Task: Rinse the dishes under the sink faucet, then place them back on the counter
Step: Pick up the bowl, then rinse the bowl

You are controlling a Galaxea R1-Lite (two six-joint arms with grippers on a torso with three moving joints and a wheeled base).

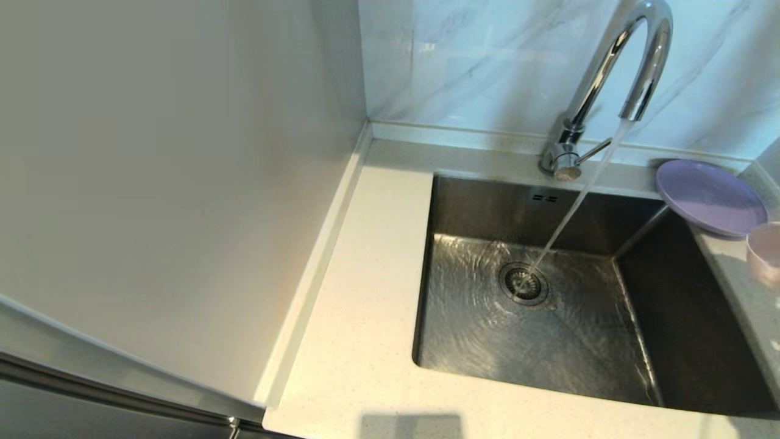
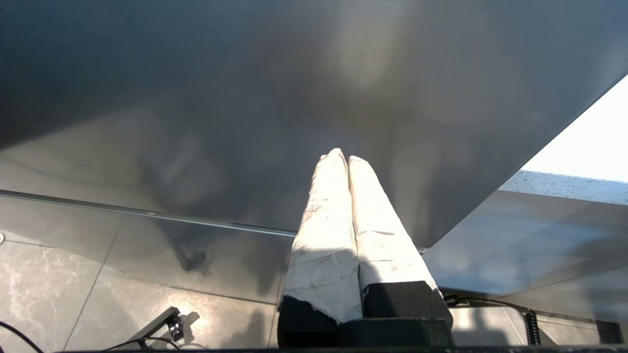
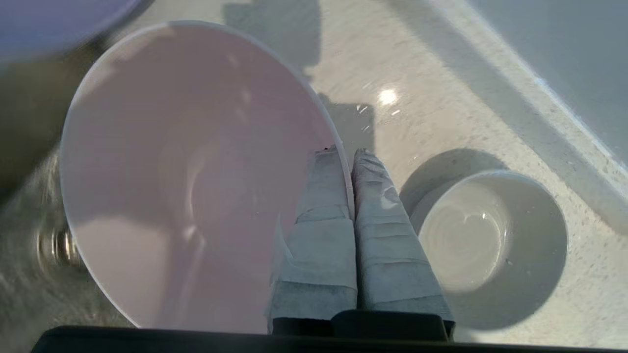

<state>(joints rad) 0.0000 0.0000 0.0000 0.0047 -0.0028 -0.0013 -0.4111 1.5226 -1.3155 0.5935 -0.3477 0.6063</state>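
Water streams from the chrome faucet [image 1: 634, 55] onto the drain strainer [image 1: 524, 283] of the steel sink [image 1: 487, 341]. A lilac plate [image 1: 710, 196] rests on the counter [image 1: 359, 341] at the sink's far right corner. The pale pink bowl [image 1: 765, 251] shows at the head view's right edge. My right gripper [image 3: 348, 153] is shut on that pink bowl's [image 3: 186, 186] rim, one finger inside and one outside. The grey-white bowl [image 3: 490, 245] stands on the counter beside it, holding water. My left gripper [image 2: 343, 157] is shut on nothing, parked above counter height.
A white marble-veined wall [image 1: 487, 61] rises behind the low back edge. A tall pale panel [image 1: 170, 183] bounds the counter on the left. A dark cabinet front [image 2: 245, 98] and tiled floor [image 2: 73, 294] fill the left wrist view.
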